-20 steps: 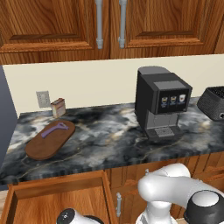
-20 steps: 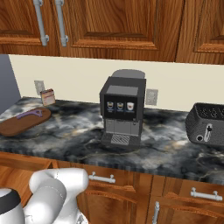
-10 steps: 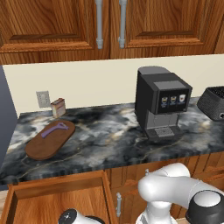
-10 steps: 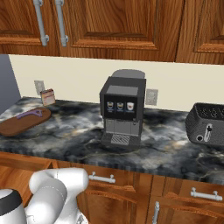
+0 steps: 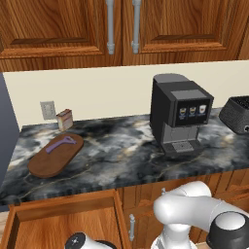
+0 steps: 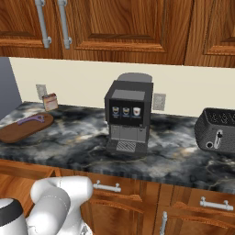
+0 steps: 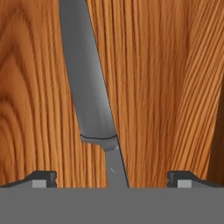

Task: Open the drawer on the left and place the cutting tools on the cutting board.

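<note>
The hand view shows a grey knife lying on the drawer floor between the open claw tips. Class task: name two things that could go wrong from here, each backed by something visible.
1. The grey knife lies flat on the drawer floor, thin and slanted between the open claw tips, so closing may skid it aside rather than grip it.
2. The purple tool already lies on the cutting board; setting the knife down carelessly could knock it off.

Grey knife (image 7: 94, 100) flat on the wooden floor of the pulled-out drawer (image 5: 58, 226), lying lengthwise between my spread pincer (image 7: 112, 178) tips, purple tool (image 5: 61, 144) on the dark cutting board (image 5: 54, 155)
</note>
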